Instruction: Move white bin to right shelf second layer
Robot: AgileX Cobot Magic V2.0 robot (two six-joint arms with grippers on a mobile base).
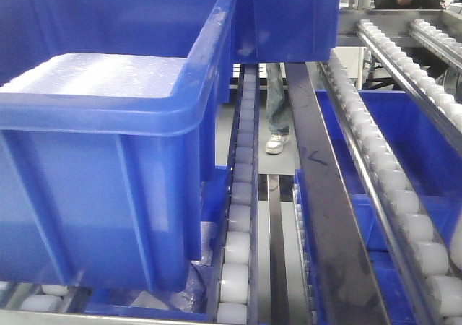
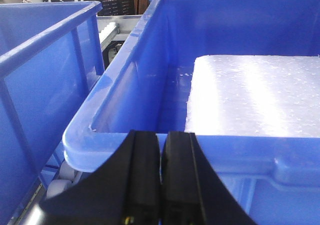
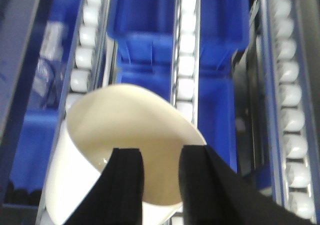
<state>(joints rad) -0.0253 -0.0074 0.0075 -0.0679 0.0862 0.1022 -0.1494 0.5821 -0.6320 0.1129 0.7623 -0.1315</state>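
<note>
The white bin (image 3: 125, 130) shows in the right wrist view, and just a sliver of it at the right edge of the front view. It is glossy cream-white and lies tilted, its open mouth toward the camera, over the roller rows of the rack level (image 3: 186, 60). My right gripper (image 3: 160, 155) is open. Its two black fingers (image 3: 125, 175) stand apart over the bin's near rim and mouth, with the bin's inside showing between them. My left gripper (image 2: 161, 137) is shut and empty, right in front of the rim of a blue crate (image 2: 125, 95). Neither gripper shows in the front view.
The big blue crate (image 1: 108, 195) holds a white foam slab (image 1: 94, 72) and sits on rollers (image 1: 242, 195). Another blue crate (image 2: 45, 75) stands to its left. More roller rails (image 1: 390, 173) run on the right over blue crates (image 3: 145, 35). A person's legs (image 1: 276, 115) stand beyond the rack.
</note>
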